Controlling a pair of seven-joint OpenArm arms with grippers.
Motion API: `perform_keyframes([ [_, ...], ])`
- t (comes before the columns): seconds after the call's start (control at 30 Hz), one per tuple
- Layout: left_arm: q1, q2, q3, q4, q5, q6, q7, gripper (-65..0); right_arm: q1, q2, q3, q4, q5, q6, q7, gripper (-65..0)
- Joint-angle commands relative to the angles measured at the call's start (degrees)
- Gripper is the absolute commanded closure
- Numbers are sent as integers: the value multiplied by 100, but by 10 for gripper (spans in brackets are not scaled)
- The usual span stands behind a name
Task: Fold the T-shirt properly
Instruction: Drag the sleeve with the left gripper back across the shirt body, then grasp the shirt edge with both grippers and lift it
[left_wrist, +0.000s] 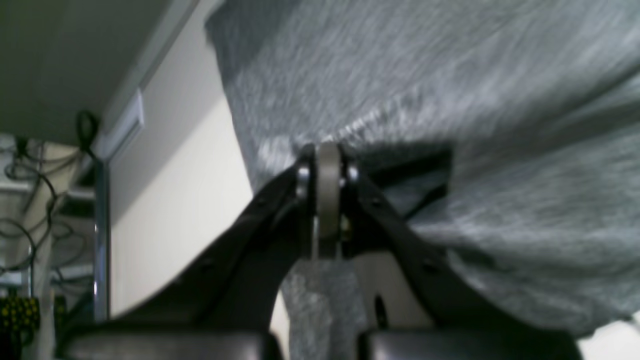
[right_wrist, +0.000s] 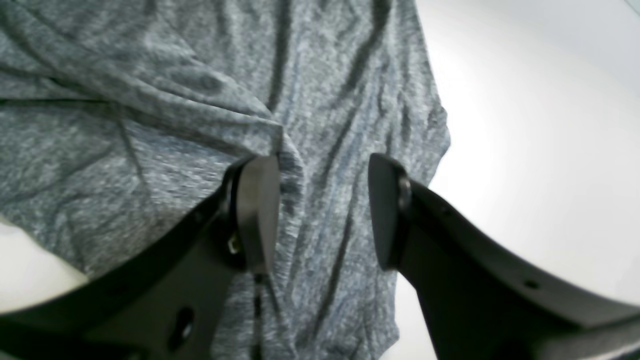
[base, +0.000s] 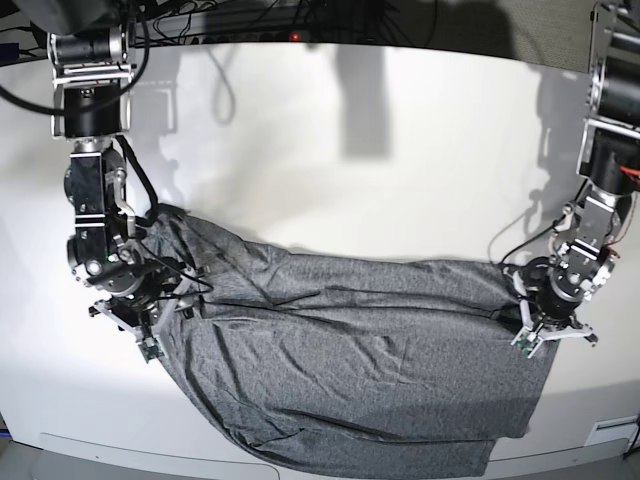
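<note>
Far half of table (base: 380, 150): bare white surface above the shirt (base: 350, 350), open for passage.
Near half: the shirt spreads across it almost to the front edge.
Left of shirt: the right gripper (base: 150, 325) and its arm stand over the shirt's edge; bare table beside them.
Right of shirt: the left gripper (base: 545, 335) sits at the shirt's corner, a narrow bare strip beyond.
Back edge: cables (base: 250, 20) above the shirt.

T-shirt (left_wrist: 450, 100) motion-blurred in left wrist view, lower hem (base: 400, 455) cropped in base view
</note>
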Motion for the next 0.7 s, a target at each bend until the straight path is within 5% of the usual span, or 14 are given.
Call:
perform_keyframes([
  [0.0, -354, -11, -42, -90, -26, 111, -179, 0, 151, 57, 37, 103, 96, -24, 125, -291],
  [0.47, -686, 251, -39, -557, -20, 98, -981, 0, 151, -437, 37, 103, 35, -17, 138, -291],
  [0.67, -688, 251, -39, -557, -20, 354, -1191, 0, 155, -503, 37, 103, 35, -17, 254, -291],
])
